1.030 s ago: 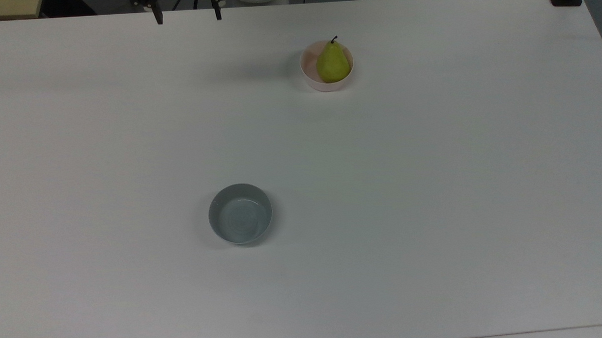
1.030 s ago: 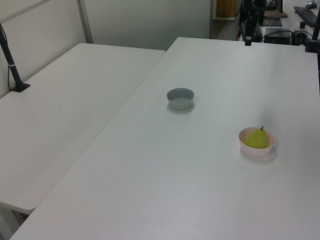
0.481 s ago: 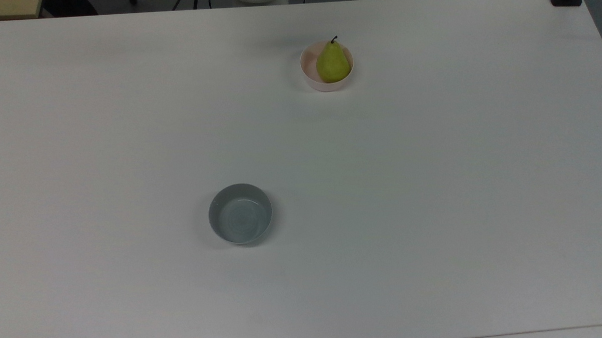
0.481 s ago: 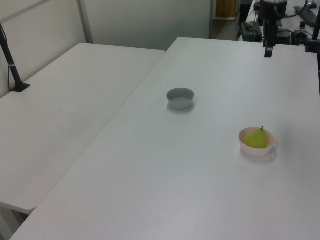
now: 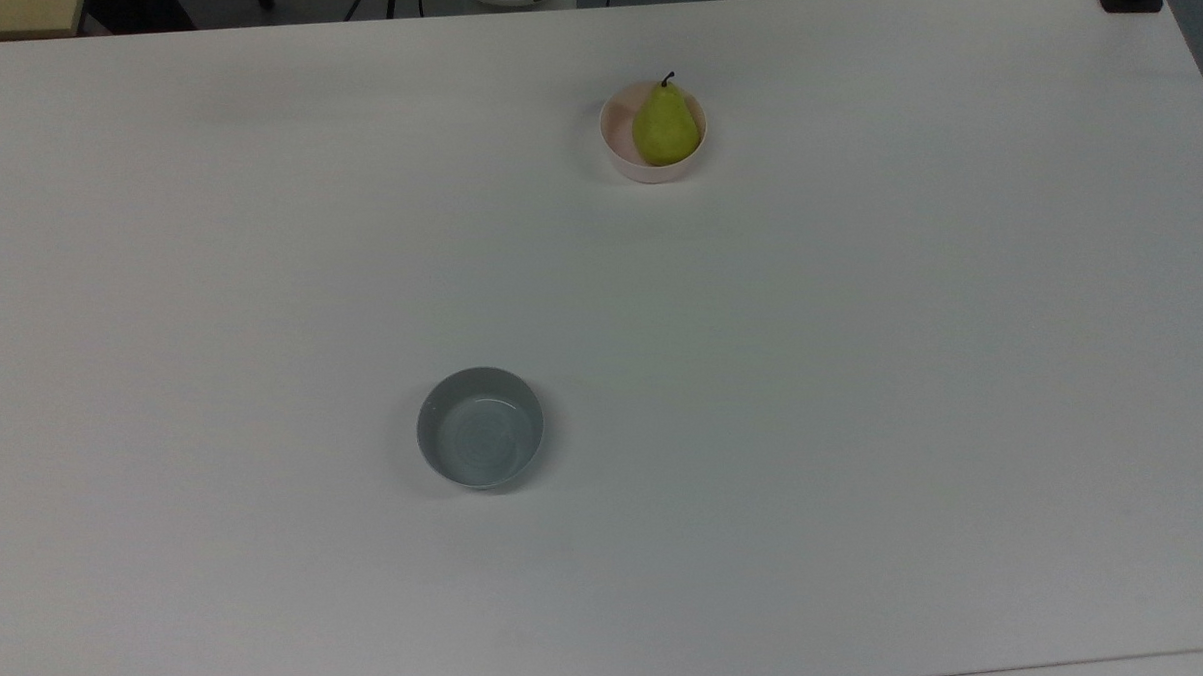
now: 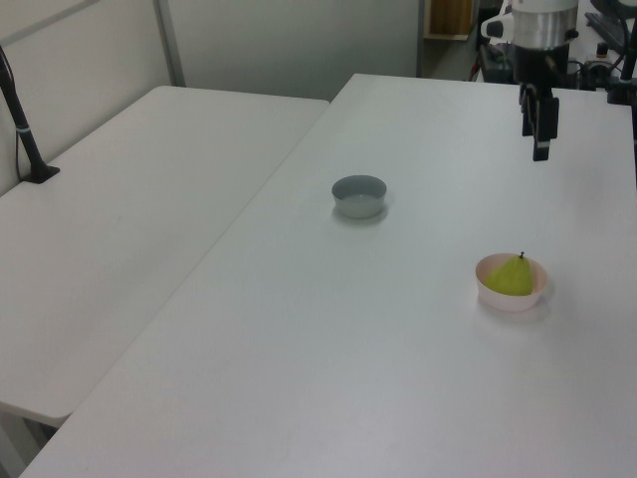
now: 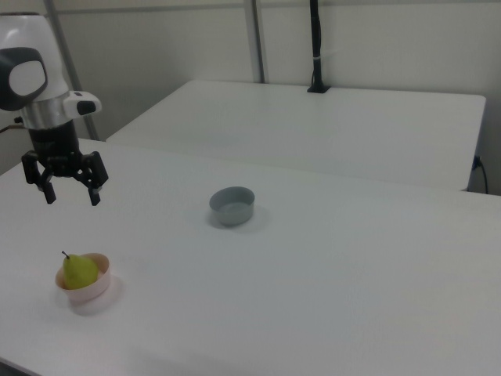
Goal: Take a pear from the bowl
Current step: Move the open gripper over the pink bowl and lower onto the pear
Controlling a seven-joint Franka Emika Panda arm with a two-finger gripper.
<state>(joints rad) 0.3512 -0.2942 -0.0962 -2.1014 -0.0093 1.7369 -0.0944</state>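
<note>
Gripper spread wide, pointing down, hovering above pear in bowl.

Your arm's gripper pointed straight down, its two black fingers spread wide apart with nothing between them. It hung in the air above the table, held clear of the surface. In the right view it sat toward the table's left end; in the left view the gripper appeared edge-on, under the white wrist, near the table's far right side.
</note>
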